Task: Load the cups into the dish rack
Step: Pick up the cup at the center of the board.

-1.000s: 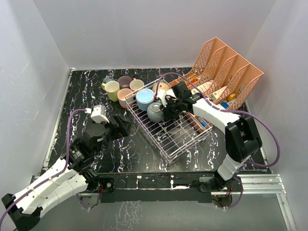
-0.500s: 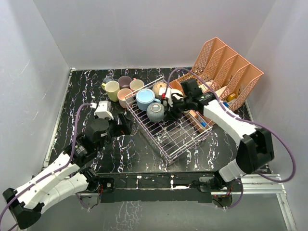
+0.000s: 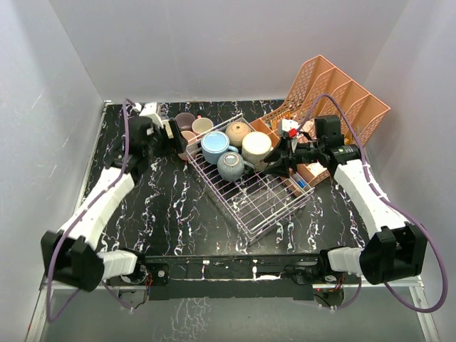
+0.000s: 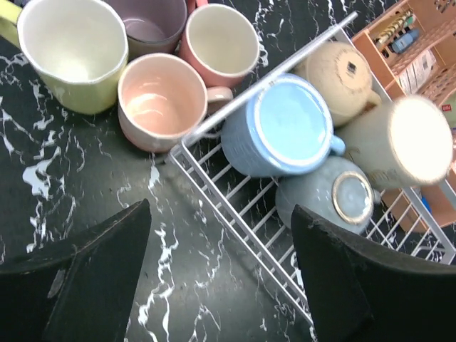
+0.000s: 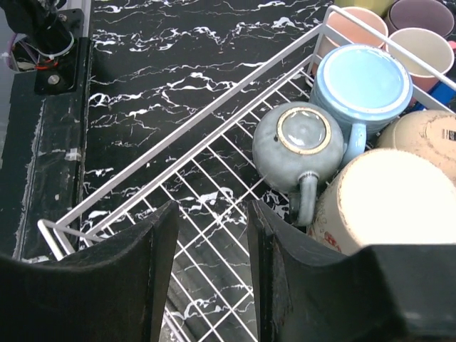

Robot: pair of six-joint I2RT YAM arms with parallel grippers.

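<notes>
Black marbled table (image 3: 164, 206) carries the dish rack (image 3: 265, 205) centre-right, loose cups (image 4: 153, 100), five it seems, just beside its far-left corner, salmon organiser (image 3: 335, 100) far right.

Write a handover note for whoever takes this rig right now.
Left gripper: open, empty, above the cups outside the rack.
Right gripper: open, empty, over the rack.
Done: four cups in the rack: light blue, grey-blue, tan, cream.
Left: five on the table beside it: grey, yellow, mauve, pink, cream-lined pink.
</notes>
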